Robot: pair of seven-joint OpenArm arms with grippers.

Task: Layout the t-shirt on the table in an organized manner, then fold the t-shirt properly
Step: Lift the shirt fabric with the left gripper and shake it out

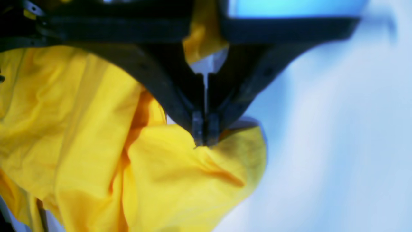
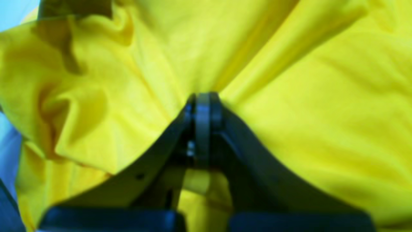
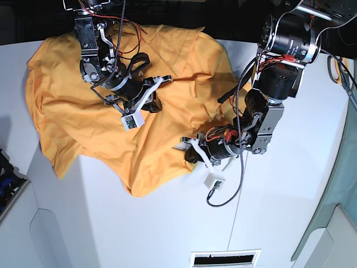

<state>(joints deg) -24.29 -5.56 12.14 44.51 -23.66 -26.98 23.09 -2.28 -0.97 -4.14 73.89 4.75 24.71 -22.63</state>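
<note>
1. Left wrist: the left fingers [image 1: 205,141] are closed, pinching an edge of the t-shirt [image 1: 96,145], which spreads toward 8 o'clock.
2. Right wrist: the right fingers [image 2: 203,98] are closed on t-shirt cloth bunching around them.
3. Base: the t-shirt lies crumpled on the white bench [image 3: 167,223].

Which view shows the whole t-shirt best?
Base view: the t-shirt shows with most of its outline, rumpled across the table. Both wrist views show only close, blurry folds at each claw's tip.
</note>
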